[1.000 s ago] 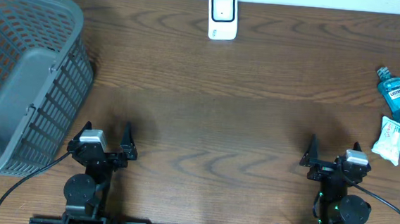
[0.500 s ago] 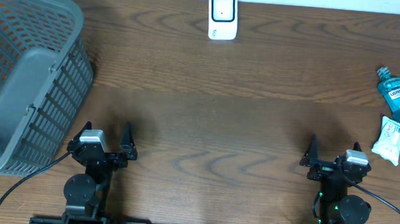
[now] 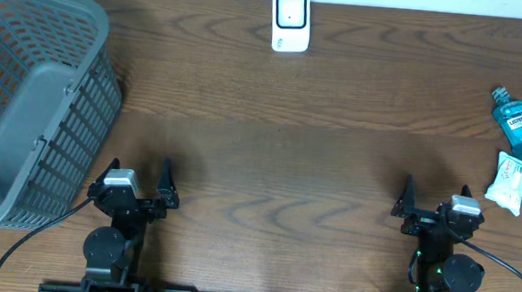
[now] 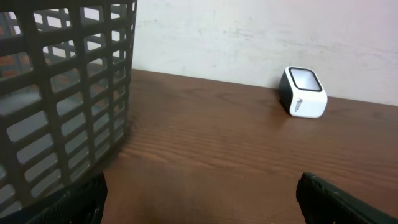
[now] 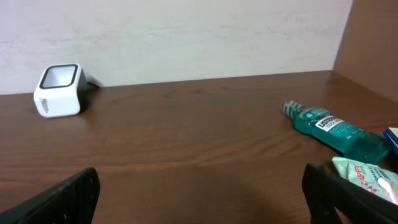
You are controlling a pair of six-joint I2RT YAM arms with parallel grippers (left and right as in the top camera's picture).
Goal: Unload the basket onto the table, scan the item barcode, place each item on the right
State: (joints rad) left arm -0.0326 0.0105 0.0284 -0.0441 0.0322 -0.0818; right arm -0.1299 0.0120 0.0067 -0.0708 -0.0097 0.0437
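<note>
As table (image 3: 315, 159) lies: one scanner (image 3: 290, 20), one basket (image 3: 87, 125), one bottle (image 3: 520, 125), two packets (image 3: 508, 182).

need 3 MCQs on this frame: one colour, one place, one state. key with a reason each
1. The mouthwash bottle is:
A) red
B) teal
C) yellow

2. The scanner stands:
A) against the bottle
B) at the middle of the far edge of the table
C) between the two arms

3. The left gripper and right gripper are:
A) both open and empty
B) both shut
C) right one shut on the bottle

Key:
1 B, the bottle shows teal in the overhead and right wrist views.
2 B, it sits alone at top centre in the overhead view.
3 A, both pairs of fingers are spread with nothing between them.
</note>
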